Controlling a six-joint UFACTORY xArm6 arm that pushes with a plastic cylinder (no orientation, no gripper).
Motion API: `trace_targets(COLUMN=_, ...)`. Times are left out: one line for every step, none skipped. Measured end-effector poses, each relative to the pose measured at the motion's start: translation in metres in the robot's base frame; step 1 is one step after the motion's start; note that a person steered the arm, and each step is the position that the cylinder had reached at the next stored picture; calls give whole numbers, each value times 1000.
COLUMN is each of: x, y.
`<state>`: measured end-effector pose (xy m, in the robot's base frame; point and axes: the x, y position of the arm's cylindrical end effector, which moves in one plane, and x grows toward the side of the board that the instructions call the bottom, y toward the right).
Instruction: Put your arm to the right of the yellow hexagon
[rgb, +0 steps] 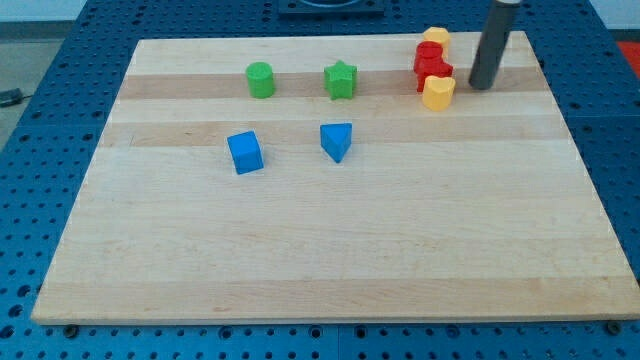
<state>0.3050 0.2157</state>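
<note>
The near part of the wooden board (330, 270) – the view's bottom – is bare wood from the left edge to the right edge, so there is lots of room to slide there. Going farther up, a blue cube (245, 152) sits left of the middle, and a blue block with a pointed, wedge-like shape (337, 141) sits a little to its right, with a gap between them. Farther still, a green round block (260, 79) and a green star (341, 80) stand side by side but apart. Over on the right, close to the far edge, is a tight bunch: the yellow heart (438, 92) is the nearest one, and it touches a red block (432, 68) right behind it; that red shape is hard to make out. Behind the red one, almost at the far edge, is another yellow block (435, 39), partly hidden. My tip (481, 86) is down on the board just to the right of the yellow heart – near it, with a thin strip of wood between. There is no claw here, only a dark rod, so nothing is being held. To the right of the rod there is a strip of bare board before the right edge.
</note>
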Motion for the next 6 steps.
trace_targets(x=-4, y=30)
trace_targets(x=-42, y=33)
trace_targets(x=-94, y=28)
trace_targets(x=-102, y=18)
trace_targets(x=-102, y=-2)
trace_targets(x=-102, y=-8)
